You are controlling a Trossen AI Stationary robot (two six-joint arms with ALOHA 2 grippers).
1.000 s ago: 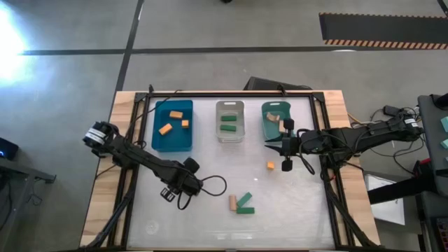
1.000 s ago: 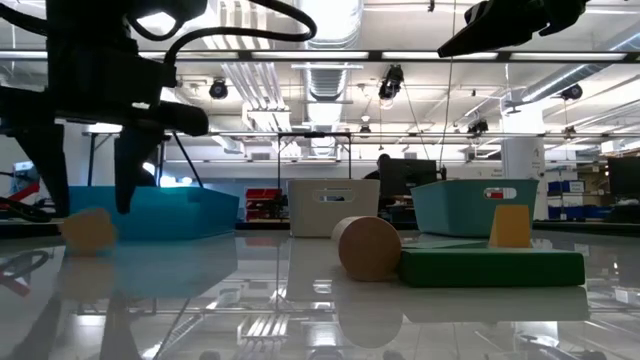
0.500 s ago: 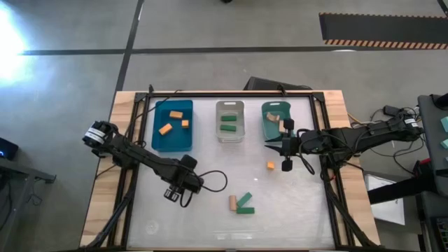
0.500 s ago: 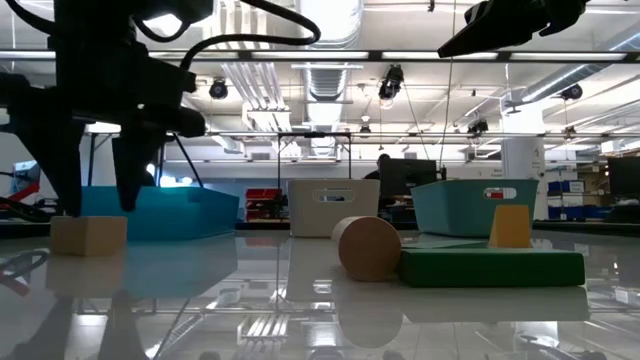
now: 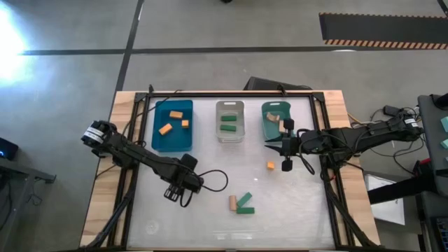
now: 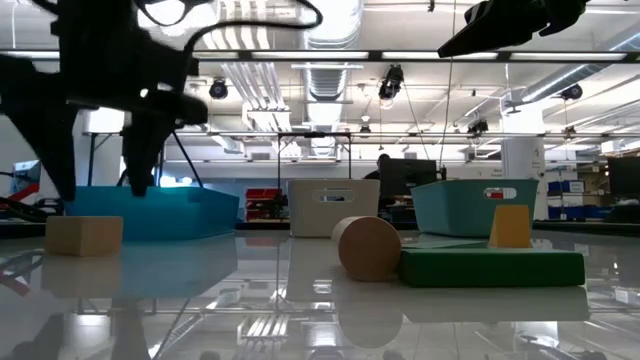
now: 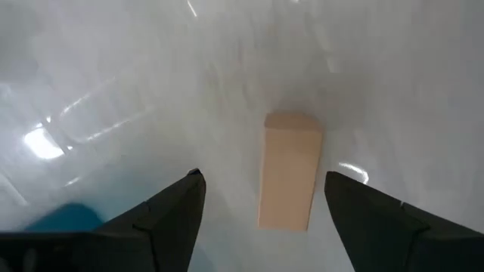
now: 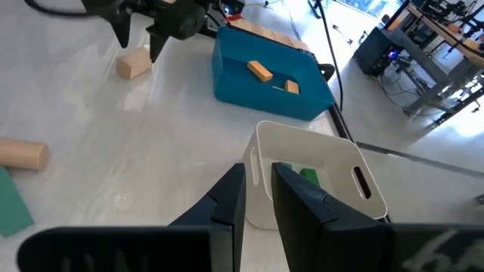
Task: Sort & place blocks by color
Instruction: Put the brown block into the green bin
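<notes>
My left gripper (image 7: 265,177) is open and hovers just above a pale tan bar block (image 7: 290,170) that lies flat on the table, one finger off each long side. In the low view the gripper (image 6: 100,170) stands clear above that block (image 6: 84,235). My right gripper (image 5: 286,165) is shut and empty, above the table beside a lone orange block (image 5: 270,165). A tan cylinder (image 5: 232,203) and two green blocks (image 5: 244,204) lie near the table's near edge. Orange blocks sit in the blue bin (image 5: 173,122), green ones in the clear bin (image 5: 229,123), tan ones in the teal bin (image 5: 282,124).
The three bins stand in a row along the table's far side. A black cable (image 5: 213,183) loops above the table beside my left gripper. Bare table shows between the bins and the loose blocks, and along the near left.
My left gripper has set the tan block down: a second ago it sat tilted at the fingertips, now it lies flat on the table. The gripper has let go and risen straight up off it. My right arm has kept still.
</notes>
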